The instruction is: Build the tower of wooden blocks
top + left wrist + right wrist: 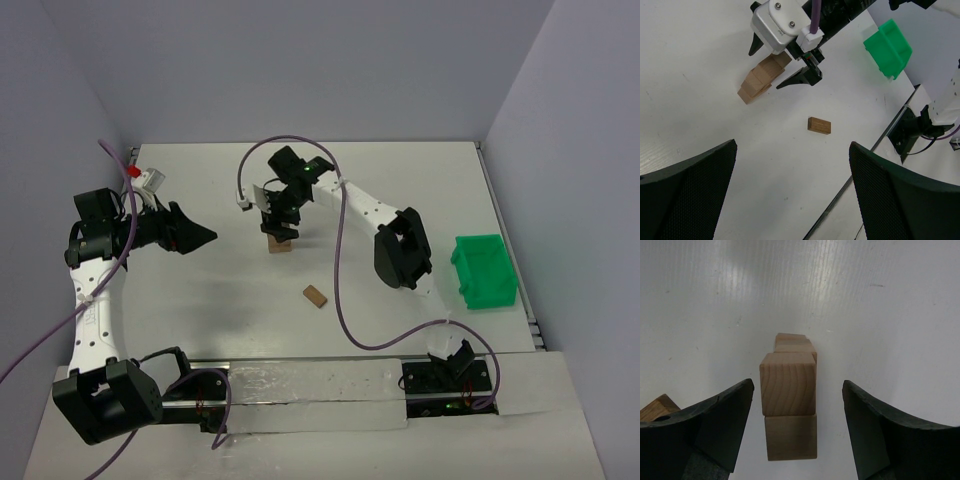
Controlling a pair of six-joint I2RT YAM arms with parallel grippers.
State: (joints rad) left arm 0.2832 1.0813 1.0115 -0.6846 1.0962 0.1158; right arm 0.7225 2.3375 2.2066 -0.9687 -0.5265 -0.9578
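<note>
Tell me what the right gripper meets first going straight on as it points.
The stack of small light-brown wooden blocks: its top block sits between the right gripper's open fingers, so they would likely straddle it and reach the white table; depth is unclear.

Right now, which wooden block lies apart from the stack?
The flat block lying alone on the table; the other blocks are stacked together between the jaws of the open right gripper.

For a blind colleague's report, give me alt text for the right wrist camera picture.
A small stack of plain wooden blocks stands on the white table, midway between the right gripper's two dark fingers, which are open with a gap on each side. A corner of another wooden piece shows at the lower left.
</note>
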